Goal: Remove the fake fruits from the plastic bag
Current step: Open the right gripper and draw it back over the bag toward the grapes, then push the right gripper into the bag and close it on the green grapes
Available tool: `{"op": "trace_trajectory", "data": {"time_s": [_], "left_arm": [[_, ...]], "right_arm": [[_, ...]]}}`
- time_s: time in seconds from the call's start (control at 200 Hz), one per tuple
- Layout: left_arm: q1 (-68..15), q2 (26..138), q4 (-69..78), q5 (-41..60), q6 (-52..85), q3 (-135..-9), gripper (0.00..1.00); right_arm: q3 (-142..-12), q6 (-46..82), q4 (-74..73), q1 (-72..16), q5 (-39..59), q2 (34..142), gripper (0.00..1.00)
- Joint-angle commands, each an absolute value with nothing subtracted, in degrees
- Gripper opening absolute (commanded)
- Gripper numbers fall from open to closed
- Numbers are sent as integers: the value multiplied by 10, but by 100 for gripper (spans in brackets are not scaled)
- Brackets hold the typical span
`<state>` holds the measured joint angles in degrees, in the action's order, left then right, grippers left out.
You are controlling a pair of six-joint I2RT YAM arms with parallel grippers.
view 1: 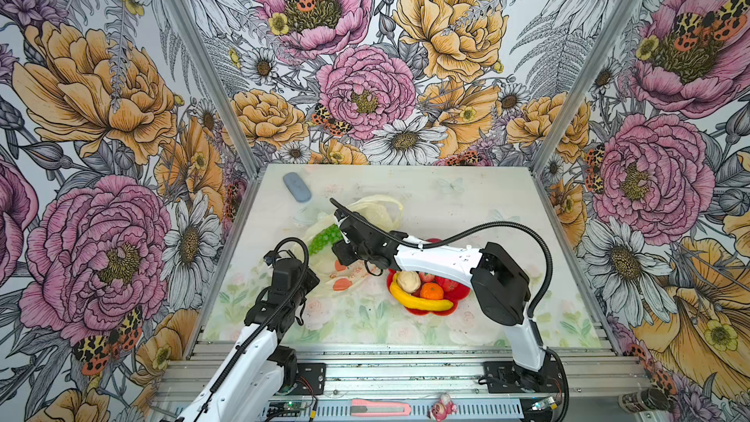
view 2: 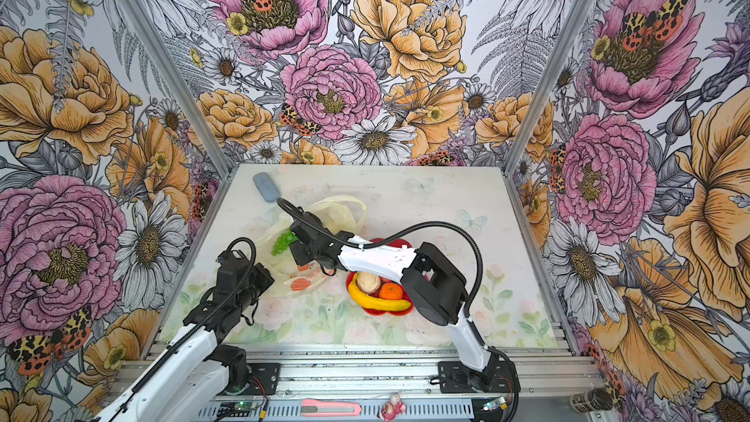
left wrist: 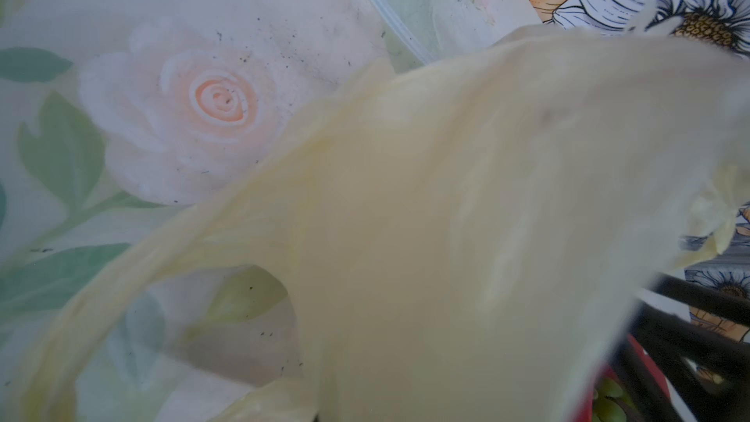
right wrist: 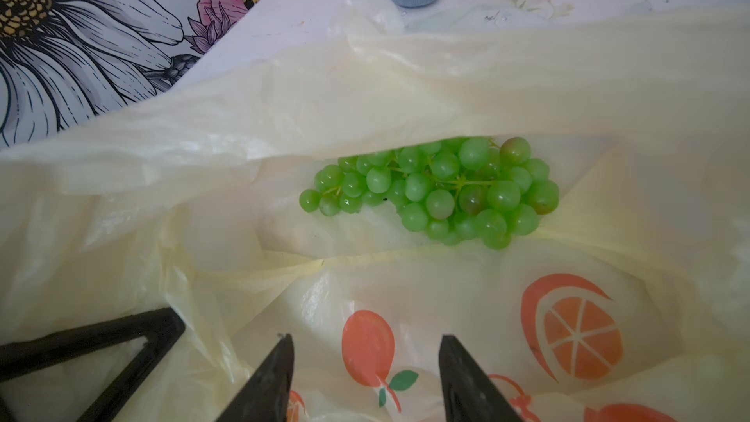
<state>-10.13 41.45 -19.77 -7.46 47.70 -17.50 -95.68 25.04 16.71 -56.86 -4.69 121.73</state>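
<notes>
The last visible fruit is being gone after: a green grape bunch (right wrist: 438,192) is seen lying just inside the mouth of the plastic bag (right wrist: 284,95), which is spread over the left half of the table (view 1: 487,196), its handles turned toward the far edge. The right gripper (right wrist: 365,338) is held above the bag's printed panel with its jaws apart and empty, aimed at the grapes but not touching them. The left gripper (right wrist: 158,330) is closed, and the bag's film appears to be pinched in it so that the mouth is kept lifted. For the next move, the open jaws would probably have to be carried forward and down over the bunch and closed on the cluster or stem without film being caught. A fold of the upper film overhangs the bunch's far side and could be trapped. To the right of the bag, nearer the front edge, a red flower-shaped plate (view 1: 462,292) is loaded with a banana (view 1: 418,302), an orange (view 1: 431,291), a cream piece (view 1: 408,281) and red pieces; the right forearm passes over it. A blue-grey oblong object (view 1: 297,186) lies by the far-left corner, clear of the reach.
</notes>
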Motion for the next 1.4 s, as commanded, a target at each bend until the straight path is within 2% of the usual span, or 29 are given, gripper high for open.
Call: {"op": "trace_trajectory", "data": {"time_s": [0.0, 0.245, 0.465, 0.866, 1.096, 1.396], "left_arm": [[-81, 414, -217, -66, 514, -161, 0], [-73, 406, -250, -78, 531, -157, 0], [-74, 399, -246, -68, 521, -154, 0], [-83, 396, -233, -56, 505, -153, 0], [-82, 401, -219, -49, 497, -150, 0], [-83, 402, -211, -42, 495, -147, 0]], "right_arm": [[-994, 278, 146, -565, -57, 1247, 59], [-1035, 314, 132, -570, -48, 1306, 60], [-1000, 336, 103, -537, -64, 1288, 67], [-978, 466, 17, -458, 34, 1310, 78], [-986, 507, -3, -441, 59, 1334, 79], [-992, 528, 4, -442, 39, 1353, 76]]}}
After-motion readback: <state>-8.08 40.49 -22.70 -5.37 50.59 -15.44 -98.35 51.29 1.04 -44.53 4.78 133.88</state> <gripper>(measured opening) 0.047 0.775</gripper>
